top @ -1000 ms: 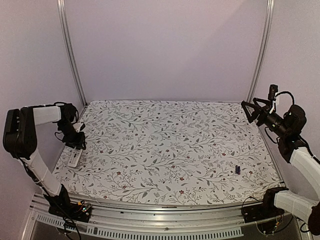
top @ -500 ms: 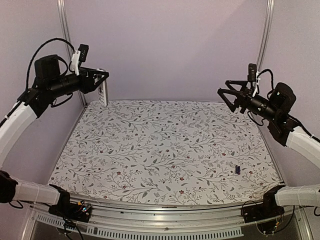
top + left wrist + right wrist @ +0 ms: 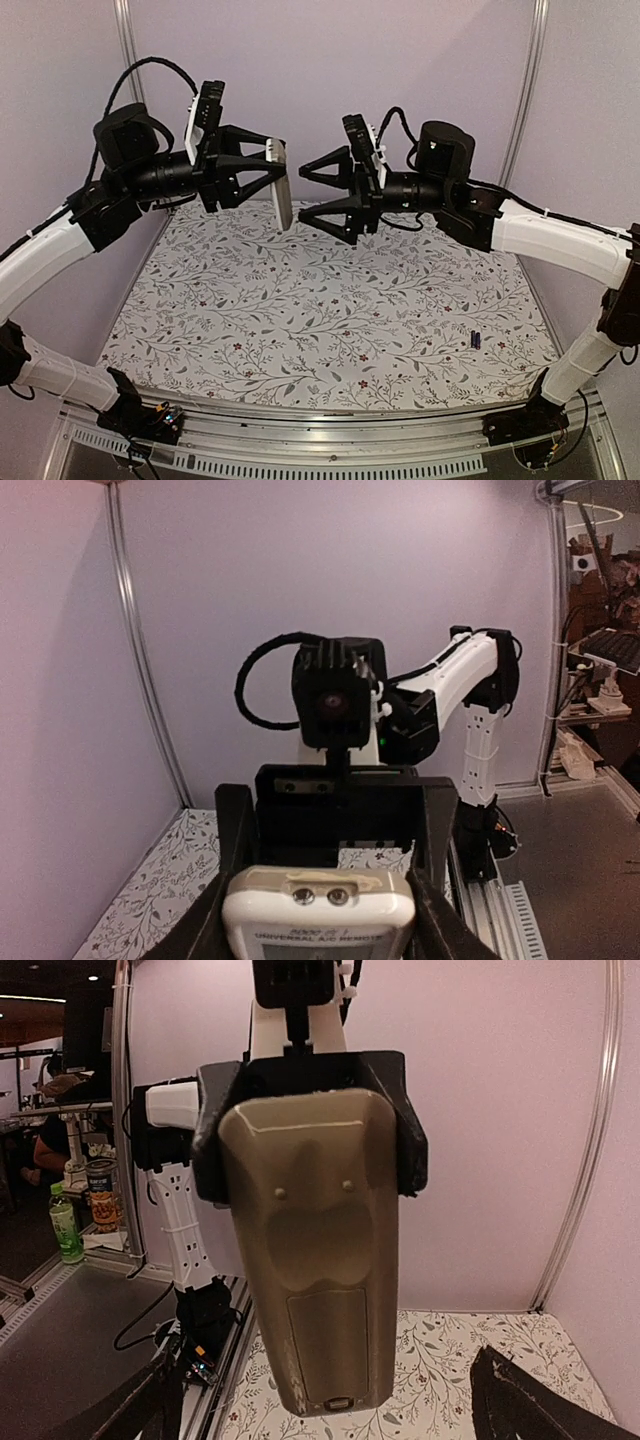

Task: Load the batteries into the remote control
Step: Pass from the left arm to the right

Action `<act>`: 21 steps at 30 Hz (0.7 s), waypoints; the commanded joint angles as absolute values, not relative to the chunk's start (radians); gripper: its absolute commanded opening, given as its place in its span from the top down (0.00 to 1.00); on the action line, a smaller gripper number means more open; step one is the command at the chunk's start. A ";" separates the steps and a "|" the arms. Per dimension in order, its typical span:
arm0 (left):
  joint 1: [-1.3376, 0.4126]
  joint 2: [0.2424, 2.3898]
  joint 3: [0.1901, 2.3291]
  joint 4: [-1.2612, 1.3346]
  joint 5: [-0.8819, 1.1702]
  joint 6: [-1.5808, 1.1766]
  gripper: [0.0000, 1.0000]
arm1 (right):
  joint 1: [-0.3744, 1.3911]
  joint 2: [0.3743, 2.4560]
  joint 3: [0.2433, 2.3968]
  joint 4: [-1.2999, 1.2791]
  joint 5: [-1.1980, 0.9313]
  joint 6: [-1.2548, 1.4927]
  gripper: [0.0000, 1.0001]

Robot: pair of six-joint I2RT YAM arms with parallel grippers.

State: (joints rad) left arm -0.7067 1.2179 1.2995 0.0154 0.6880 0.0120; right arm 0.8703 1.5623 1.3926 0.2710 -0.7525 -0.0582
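Item: remote control, held aloft above the rear middle of the table. It hangs upright by its upper end, white buttoned face toward the left arm and tan back toward the right. Back, as the right wrist view shows it: lower cover panel seemingly in place, a small catch at its bottom edge, no dark recess exposed. Holder: left gripper, clamped across the remote's upper sides. Opposite: right gripper, jaws spread wide and empty, facing the tan back from near, not touching. Batteries: a small dark mark lying on the cloth toward the right front, well apart from both grippers; whether one cell or two cannot be told. Change: a second ago the remote was low at the table's left edge beneath the left arm, and the right arm was folded back at the far right. Half a second ago the remote was already raised near the left post. Now both arms have swung inward to meet. The batteries have not moved. Meaning, as judged: the remote is presented so the right gripper can open its back. Loading has hardly begun, with no cell picked up.
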 commanded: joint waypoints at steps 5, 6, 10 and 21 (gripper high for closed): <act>-0.765 1.259 1.279 0.117 0.827 0.081 1.00 | 0.910 1.638 1.430 0.228 -0.756 -0.079 0.01; -0.770 1.260 1.276 0.123 0.825 0.083 1.00 | 0.910 1.637 1.424 0.232 -0.768 -0.077 0.01; -0.786 1.272 1.270 0.150 0.816 0.076 1.00 | 0.927 1.636 1.406 0.273 -0.778 -0.066 0.04; -0.794 1.224 1.232 0.179 0.769 0.081 1.00 | 0.933 1.616 1.362 0.281 -0.756 -0.099 0.50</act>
